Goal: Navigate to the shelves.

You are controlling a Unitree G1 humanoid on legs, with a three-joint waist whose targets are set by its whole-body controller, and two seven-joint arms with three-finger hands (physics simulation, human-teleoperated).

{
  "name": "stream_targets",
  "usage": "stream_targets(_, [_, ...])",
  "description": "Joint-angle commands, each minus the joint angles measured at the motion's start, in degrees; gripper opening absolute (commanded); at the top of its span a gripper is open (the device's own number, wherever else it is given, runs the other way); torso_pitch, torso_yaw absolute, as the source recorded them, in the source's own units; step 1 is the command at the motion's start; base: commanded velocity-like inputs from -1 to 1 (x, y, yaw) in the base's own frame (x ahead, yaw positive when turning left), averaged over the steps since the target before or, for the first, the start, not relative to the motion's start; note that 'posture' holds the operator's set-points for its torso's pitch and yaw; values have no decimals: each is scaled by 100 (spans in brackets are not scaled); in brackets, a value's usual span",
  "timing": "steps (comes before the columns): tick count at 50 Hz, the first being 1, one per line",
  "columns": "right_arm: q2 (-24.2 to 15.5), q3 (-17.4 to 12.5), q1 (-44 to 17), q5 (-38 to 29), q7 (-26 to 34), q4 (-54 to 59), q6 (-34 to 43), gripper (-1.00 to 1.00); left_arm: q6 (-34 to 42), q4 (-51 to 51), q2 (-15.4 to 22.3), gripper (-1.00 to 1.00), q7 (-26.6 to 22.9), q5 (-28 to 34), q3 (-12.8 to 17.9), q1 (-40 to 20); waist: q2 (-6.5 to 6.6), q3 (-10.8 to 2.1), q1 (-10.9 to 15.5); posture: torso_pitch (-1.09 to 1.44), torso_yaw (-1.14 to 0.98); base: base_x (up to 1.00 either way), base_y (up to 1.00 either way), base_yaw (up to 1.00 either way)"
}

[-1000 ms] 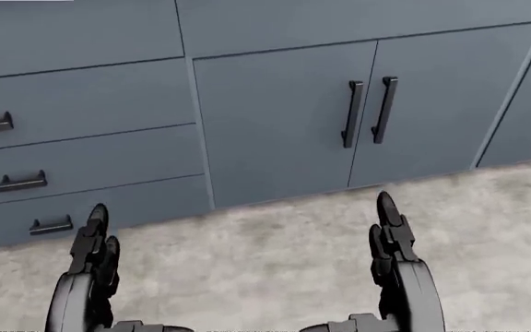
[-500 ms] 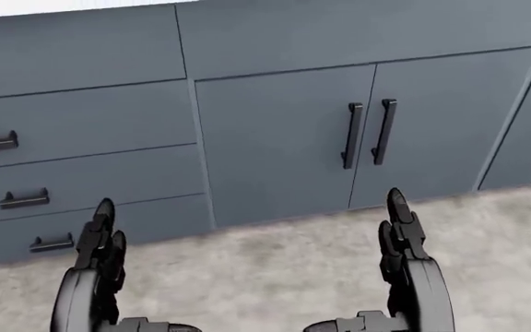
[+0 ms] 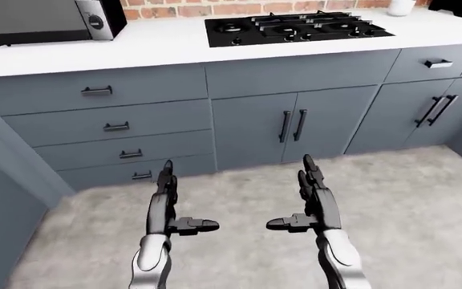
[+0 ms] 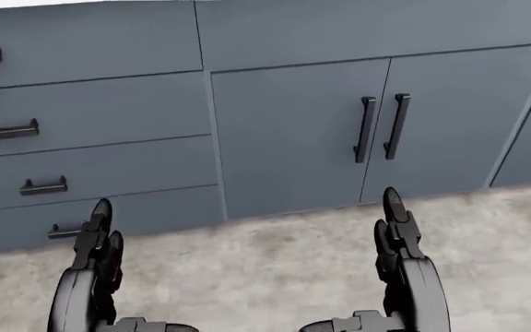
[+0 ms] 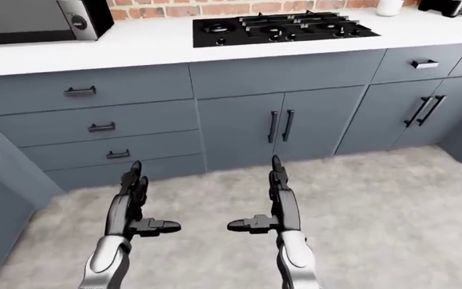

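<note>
Faced a run of grey-blue base cabinets (image 3: 247, 129) under a white countertop (image 3: 175, 45). Set into that countertop, toward the upper right of the left-eye view, a black gas hob (image 3: 295, 27); to the hob's left, at the view's upper left corner, a microwave (image 3: 46, 18). Behind the hob, a strip of red brick wall (image 3: 215, 7). Directly below the hob, a pair of cabinet doors with two upright black handles (image 3: 292, 125) side by side. Left of those doors, a stack of four drawers (image 3: 111, 129), each with a short black pull. Below the cabinets, mottled grey floor (image 3: 407, 205).

Held out low over the floor, below the hob: left hand (image 3: 165, 208) and right hand (image 3: 313, 201), well apart from each other, touching nothing. Both spread, fingers straight and pointing toward the cabinets, thumbs turned inward toward one another, nothing gripped.

No shelves seen in any of the three views.
</note>
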Motion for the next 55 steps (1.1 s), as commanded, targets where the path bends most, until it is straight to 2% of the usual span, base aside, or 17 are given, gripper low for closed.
stream_targets(1, [-33, -9, -61, 6, 16, -274, -116, 100, -162, -239, -13, 100, 12, -10, -11, -82, 52, -122, -1, 0, 0, 0, 0, 20])
stream_targets(4, [-29, 8, -40, -8, 21, -311, -87, 100, -162, -239, -13, 100, 12, -10, -11, -82, 5, -126, 61, 0, 0, 0, 0, 26])
stream_targets(9, [-28, -10, -56, 4, 22, -277, -112, 100, -162, -239, -13, 100, 12, -10, -11, -82, -294, -58, -29, 0, 0, 0, 0, 36])
stream_targets(11, [-27, -15, -62, 7, 20, -254, -127, 100, -162, -239, -13, 100, 12, -10, -11, -82, -479, -80, -46, 0, 0, 0, 0, 28])
stream_targets(13, [-28, -19, -68, 14, 22, -236, -137, 100, -162, -239, -13, 100, 12, -10, -11, -82, -846, -217, -88, 0, 0, 0, 0, 29])
stream_targets(14, [-25, -15, -53, 13, 16, -277, -113, 100, -162, -239, -13, 100, 12, -10, -11, -82, -545, -123, -128, 0, 0, 0, 0, 29])
stream_targets(16, [-25, -15, -47, 14, 14, -285, -108, 100, -162, -239, -13, 100, 12, -10, -11, -82, -616, -141, -75, 0, 0, 0, 0, 29])
stream_targets(22, [-26, -32, -68, 35, 0, -283, -108, 100, -162, -239, -13, 100, 12, -10, -11, -82, -348, -87, -127, 0, 0, 0, 0, 19])
stream_targets(26, [-29, -26, -60, 37, 4, -308, -76, 100, -162, -239, -13, 100, 12, -10, -11, -82, 67, -172, -226, 0, 0, 0, 0, 0])
stream_targets(27, [-30, -26, -63, 36, 5, -297, -86, 100, -162, -239, -13, 100, 12, -10, -11, -82, -131, -121, -195, 0, 0, 0, 0, 0])
stream_targets(32, [-36, -20, -79, 26, 15, -274, -74, 100, -162, -239, -13, 100, 12, -10, -11, -82, -196, -317, -110, 0, 0, 0, -2, 0])
stream_targets(36, [-35, -17, -68, 25, 21, -293, -67, 100, -162, -239, -13, 100, 12, -10, -11, -82, -267, -231, -52, 0, 0, 0, -8, 0])
stream_targets(39, [-34, -14, -72, 19, 23, -278, -82, 100, -162, -239, -13, 100, 12, -10, -11, -82, -580, -230, -59, 0, 0, 0, -10, 0])
stream_targets(47, [-34, -18, -83, 11, 21, -253, -100, 100, -162, -239, -13, 100, 12, -10, -11, -82, 111, -109, -11, 0, 0, 0, -29, 0])
stream_targets(49, [-33, -8, -72, 1, 24, -266, -103, 100, -162, -239, -13, 100, 12, -10, -11, -82, -54, -120, 44, 0, 0, 0, -30, 0])
stream_targets(52, [-31, -11, -65, 5, 26, -263, -110, 100, -162, -239, -13, 100, 12, -10, -11, -82, 33, -172, 38, 0, 0, 0, -24, 0])
stream_targets(55, [-28, -15, -67, 14, 23, -269, -97, 100, -162, -239, -13, 100, 12, -10, -11, -82, -172, -173, 33, 0, 0, 0, -19, 0])
